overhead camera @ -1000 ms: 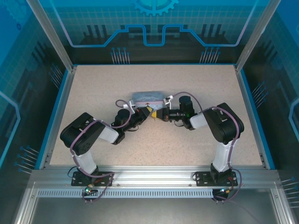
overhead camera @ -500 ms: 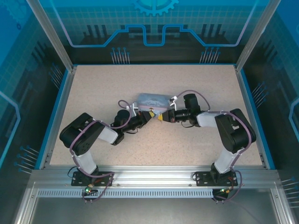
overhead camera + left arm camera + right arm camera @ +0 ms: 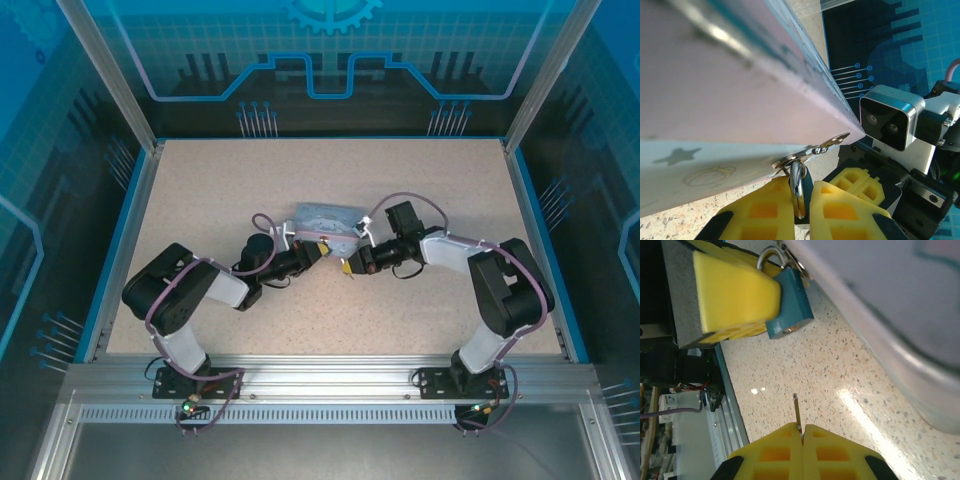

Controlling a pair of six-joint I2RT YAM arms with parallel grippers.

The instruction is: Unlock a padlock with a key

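The small teal padlock (image 3: 790,307) hangs by its thin metal shackle (image 3: 798,182) from the hasp of the pale-blue tin (image 3: 325,220). My left gripper (image 3: 801,200) is shut on the padlock, its yellow fingers (image 3: 732,290) pressed on both sides of the body. In the top view the left gripper (image 3: 317,252) sits at the tin's near edge. My right gripper (image 3: 802,432) is shut on the thin key (image 3: 797,412), whose blade pokes out towards the padlock but stays well short of it. The right gripper (image 3: 348,267) lies just right of and nearer than the left one.
The tin's side wall (image 3: 900,315) runs close along the right gripper's right. Speckled tabletop (image 3: 400,310) lies open on the near side of both grippers. A blue rim (image 3: 545,250) and metal frame bound the table. The right wrist camera (image 3: 887,122) faces the left gripper.
The right gripper with the key has drawn away from the padlock towards the near side, and its elbow has swung out to the right. The left gripper and padlock have barely shifted.
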